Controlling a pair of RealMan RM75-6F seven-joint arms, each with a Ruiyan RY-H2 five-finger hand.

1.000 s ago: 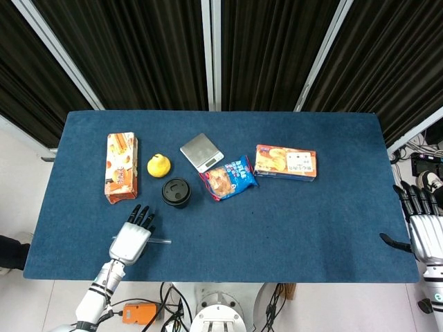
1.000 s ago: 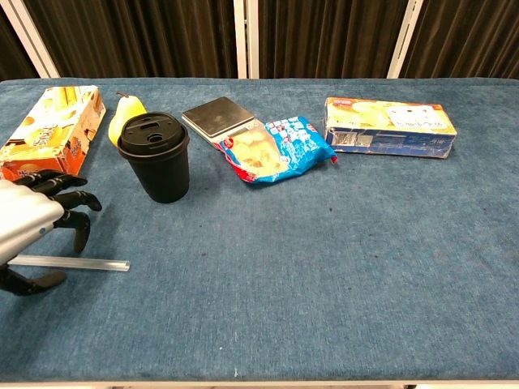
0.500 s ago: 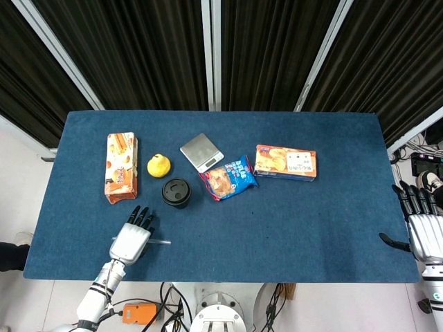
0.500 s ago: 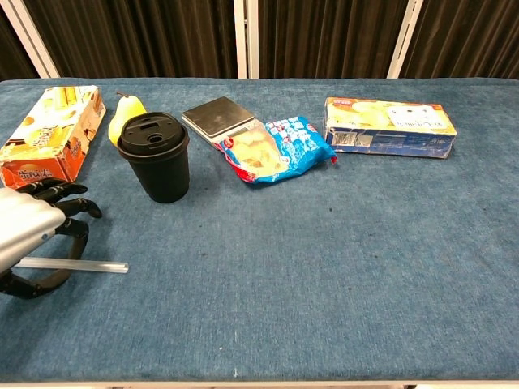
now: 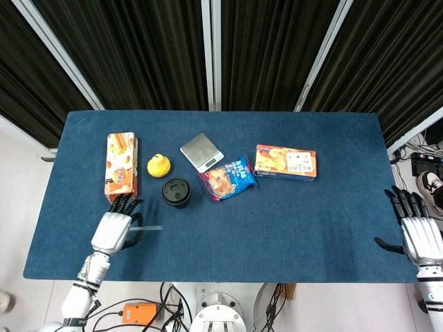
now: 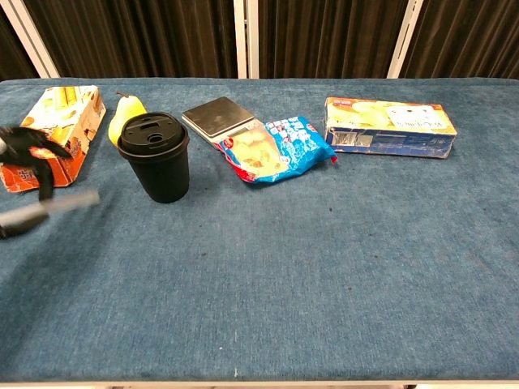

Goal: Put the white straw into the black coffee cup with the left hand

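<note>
The blue desk (image 5: 277, 221) is shown with the left hand (image 5: 113, 228), at 8 o'clock of the black coffee cup (image 5: 176, 192), clasping the raised white straw (image 5: 147, 227), while the right hand (image 5: 417, 234) is held spread and empty at the desk's 4 o'clock edge.

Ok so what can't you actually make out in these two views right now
- Left hand, chest view: motion-blurred and cut by the left edge, so its hold on the white straw is unclear.
- Straw's near end, head view: hidden under that hand's fingers.
- Right hand: outside the chest view.
- Print on the orange box: too small.
</note>
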